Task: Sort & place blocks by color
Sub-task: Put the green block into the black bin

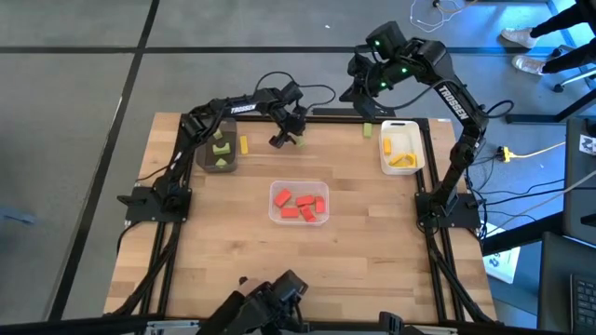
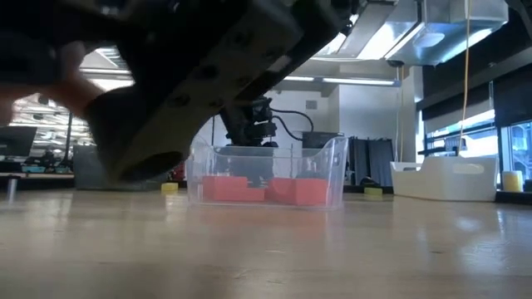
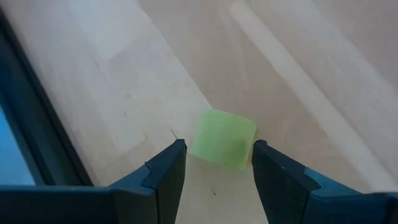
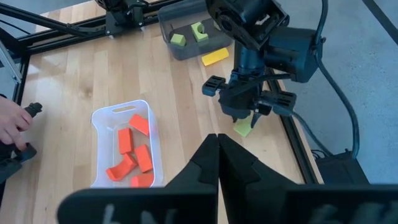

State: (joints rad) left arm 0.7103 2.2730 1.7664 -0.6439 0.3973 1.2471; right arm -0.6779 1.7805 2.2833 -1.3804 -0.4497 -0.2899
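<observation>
My left gripper is open and points down over a light green block that lies flat on the table near its far edge; one finger stands on each side of it. The gripper and the block also show in the high view, and the block shows in the right wrist view. My right gripper is shut and empty, raised above the table's far right. A yellow block lies beside the dark grey tray. Another small block lies by the far edge.
The dark grey tray holds green blocks, the clear tray holds red blocks and the white tray holds yellow ones. A black frame rail runs along the far edge. A person's hand is at the near side.
</observation>
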